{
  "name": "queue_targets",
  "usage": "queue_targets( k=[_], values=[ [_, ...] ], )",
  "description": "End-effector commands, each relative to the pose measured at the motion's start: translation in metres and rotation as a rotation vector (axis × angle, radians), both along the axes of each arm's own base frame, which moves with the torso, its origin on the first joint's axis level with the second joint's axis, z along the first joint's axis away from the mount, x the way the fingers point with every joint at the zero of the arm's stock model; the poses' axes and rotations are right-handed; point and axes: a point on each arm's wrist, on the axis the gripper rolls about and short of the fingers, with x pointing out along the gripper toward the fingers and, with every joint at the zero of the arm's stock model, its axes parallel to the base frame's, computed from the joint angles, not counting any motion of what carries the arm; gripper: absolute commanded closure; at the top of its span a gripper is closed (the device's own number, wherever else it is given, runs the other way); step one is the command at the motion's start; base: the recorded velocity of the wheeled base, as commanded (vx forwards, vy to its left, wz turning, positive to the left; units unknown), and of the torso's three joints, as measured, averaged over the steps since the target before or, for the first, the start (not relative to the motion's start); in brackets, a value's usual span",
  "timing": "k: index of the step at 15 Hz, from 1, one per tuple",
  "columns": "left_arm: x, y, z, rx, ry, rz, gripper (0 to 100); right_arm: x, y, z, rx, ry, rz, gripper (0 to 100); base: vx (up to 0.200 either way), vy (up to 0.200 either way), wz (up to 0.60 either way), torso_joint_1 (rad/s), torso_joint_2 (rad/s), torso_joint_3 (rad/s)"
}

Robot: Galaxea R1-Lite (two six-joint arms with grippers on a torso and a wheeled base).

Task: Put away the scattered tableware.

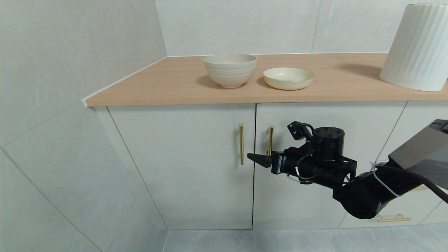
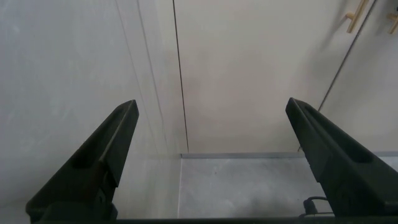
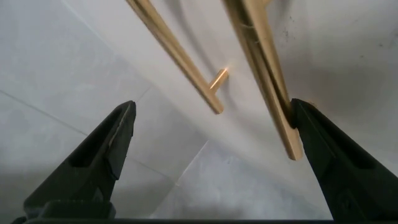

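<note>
Head view, positions by clock face from frame centre.

- Tableware: cream bowl [image 1: 230, 70] at 12 o'clock, upright on the wooden countertop [image 1: 157, 87]. The shallow dish [image 1: 288, 78] stands just beside it, at the bowl's 3 o'clock. The two are apart, not touching. Both look empty.
- Ribbed white container [image 1: 418, 47] at 2 o'clock, on the same countertop, well apart from the dish.
- Below the counter are two pale cabinet doors [image 1: 182, 164], both shut, with the seam between them running down near 6 o'clock. The left door handle [image 1: 241, 144] and right door handle [image 1: 270, 140] are upright gold bars on either side of that seam.
- Right gripper [image 1: 257, 159] is at about 4 o'clock, below the dish and in front of the doors. Its tip lies at the seam, level with the handles' lower ends. The arm comes in from 4 o'clock.
- A gold drawer handle [image 1: 393, 218] sits low at 4 o'clock, beyond the arm.

Right wrist view: right gripper [image 3: 212, 106] has its jaws spread wide and nothing is held. Only the nearer gold handle passes between the fingers [image 3: 323, 155]. The lower end of the nearer one lies just beside a fingertip; contact cannot be judged.

Left wrist view: left gripper [image 2: 211, 106] also has its jaws spread wide and holds nothing. It faces a cabinet front low down, with grey floor [image 2: 249, 186] beneath it.
</note>
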Motion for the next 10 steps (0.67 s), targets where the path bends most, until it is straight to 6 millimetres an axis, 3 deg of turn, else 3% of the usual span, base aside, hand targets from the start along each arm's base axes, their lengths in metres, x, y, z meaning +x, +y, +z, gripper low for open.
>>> queue_targets(
  k=[1,5,10],
  values=[
    [0.000,0.000,0.000,0.000,0.001,0.000,0,-0.007,0.000,0.006,0.006,-0.002,0.027,0,0.000,0.000,0.00,0.000,0.00,0.000],
    [0.000,0.000,0.000,0.000,0.000,0.000,0,-0.016,-0.005,0.011,0.013,0.000,0.069,0,0.000,0.000,0.00,0.000,0.00,0.000],
    [0.000,0.000,0.000,0.000,0.001,0.000,0,-0.062,-0.022,0.027,0.017,0.012,0.176,0,0.000,0.000,0.00,0.000,0.00,0.000]
  ],
)
